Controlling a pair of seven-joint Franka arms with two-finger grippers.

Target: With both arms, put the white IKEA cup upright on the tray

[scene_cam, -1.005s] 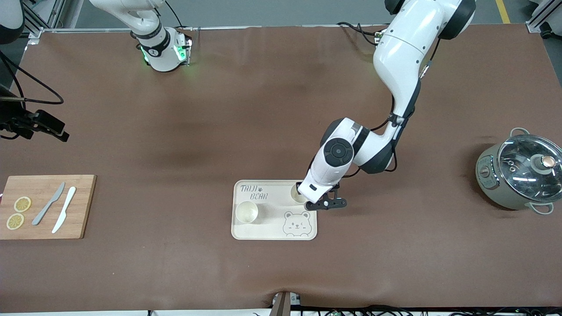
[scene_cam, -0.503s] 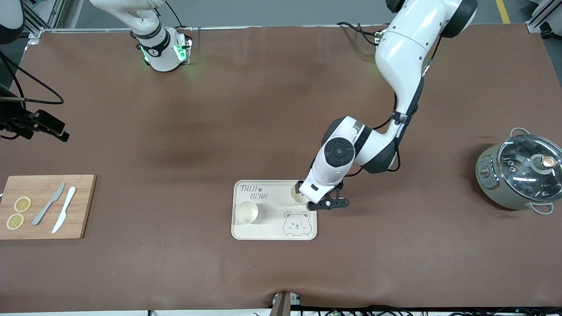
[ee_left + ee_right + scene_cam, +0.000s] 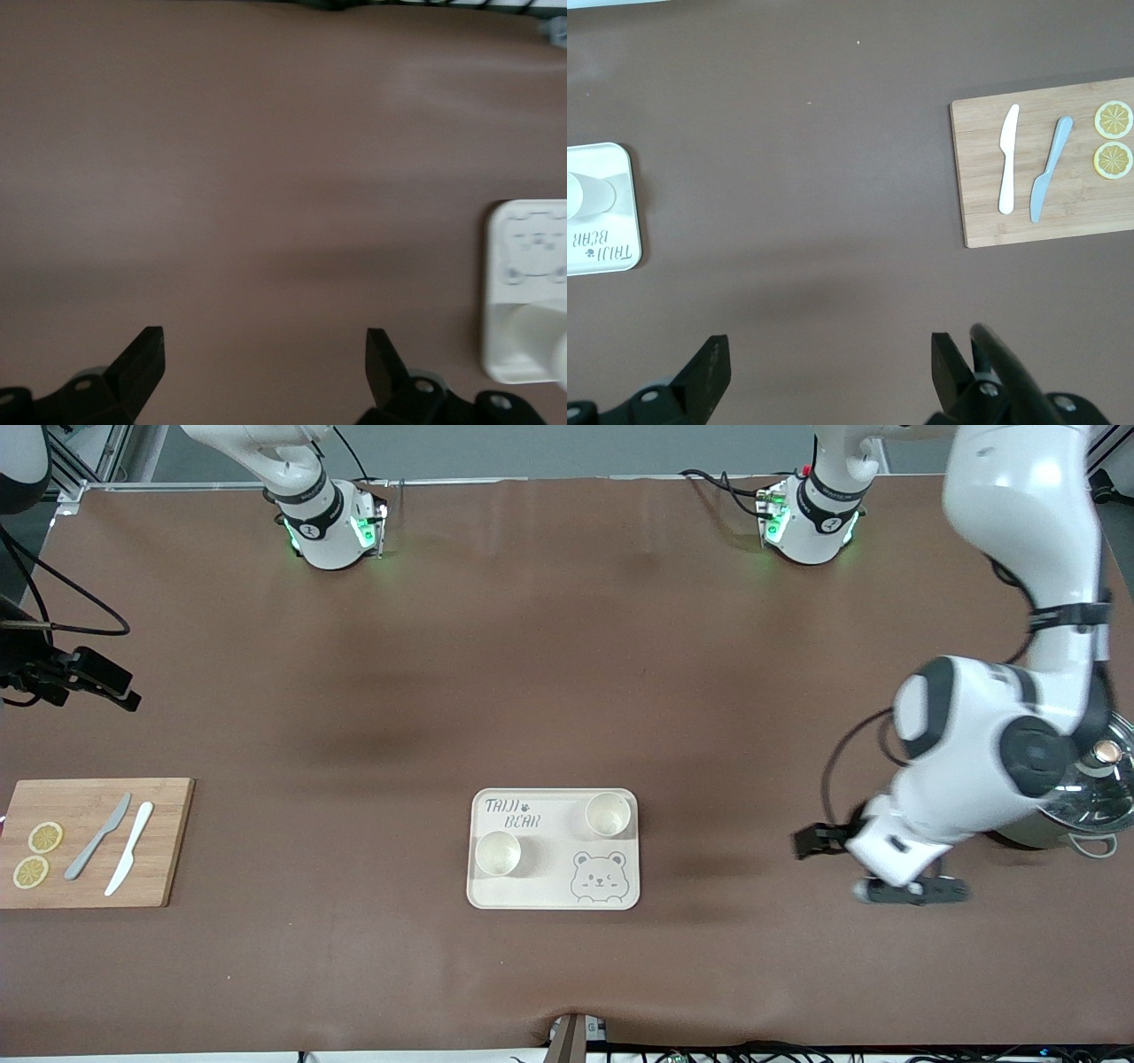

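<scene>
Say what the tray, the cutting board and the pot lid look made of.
Tray: cream, matte, probably plastic; printed lettering and bear. Cutting board: wood or bamboo, visible grain. Pot lid: seemingly glass, see-through with glare.

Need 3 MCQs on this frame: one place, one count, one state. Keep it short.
1. Where does the left gripper hang?
A. over a cup on the tray
B. over bare table between the tray and the pot
C. over the cutting board

2. How many cups stand on the tray?
A. one
B. two
C. three

3. How do the cups sit?
A. both upright, mouths up
B. both tipped on their sides
C. one stacked inside the other

Answers:
1 B: the gripper is over brown table, between the tray and the pot.
2 B: one cup sits nearer the front camera, another cup nearer the bases.
3 A: both round open mouths face up, and the cups stand apart.
</scene>
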